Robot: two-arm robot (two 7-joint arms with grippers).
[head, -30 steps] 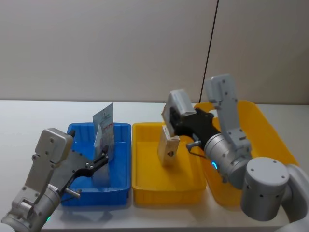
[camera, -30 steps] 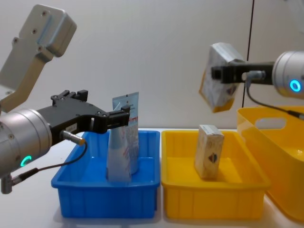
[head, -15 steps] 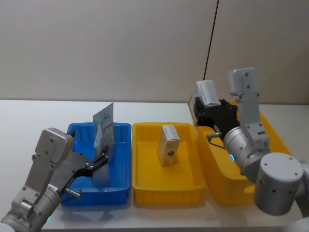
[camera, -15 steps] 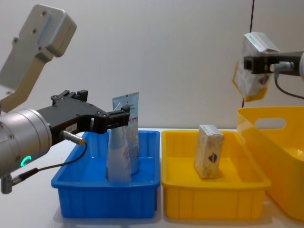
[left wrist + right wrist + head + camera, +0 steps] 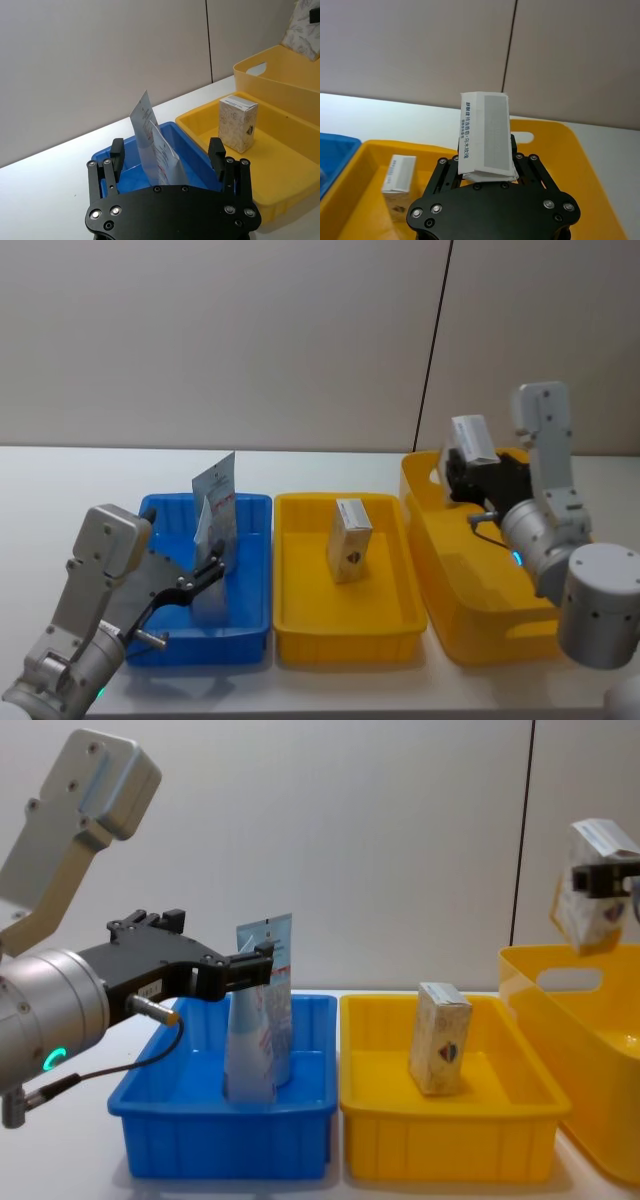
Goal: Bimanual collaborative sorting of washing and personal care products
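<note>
Your right gripper (image 5: pixel 470 472) was clamped shut on a cream carton (image 5: pixel 472 439), holding it in the air above the far left part of the large yellow bin (image 5: pixel 480 632), clear of the rim. That carton stood with its long axis roughly upright; in the chest view it leaned a little, and in the right wrist view its printed side stuck up out of the fingers.

A second carton (image 5: pixel 349 538) stood on end in the middle yellow tray (image 5: pixel 345 642), long axis near vertical with a slight lean, its dark emblem facing you.

Your left gripper (image 5: pixel 166 150) was spread wide over the blue tray (image 5: pixel 250 628), one finger on each side of the squeeze tubes (image 5: pixel 153 136) and gripping neither of them. The tubes stood together in that tray, broad ends down, flat crimped ends pointing up, and tipped slightly.

The three containers sat side by side on the white table (image 5: pixel 60 490).
</note>
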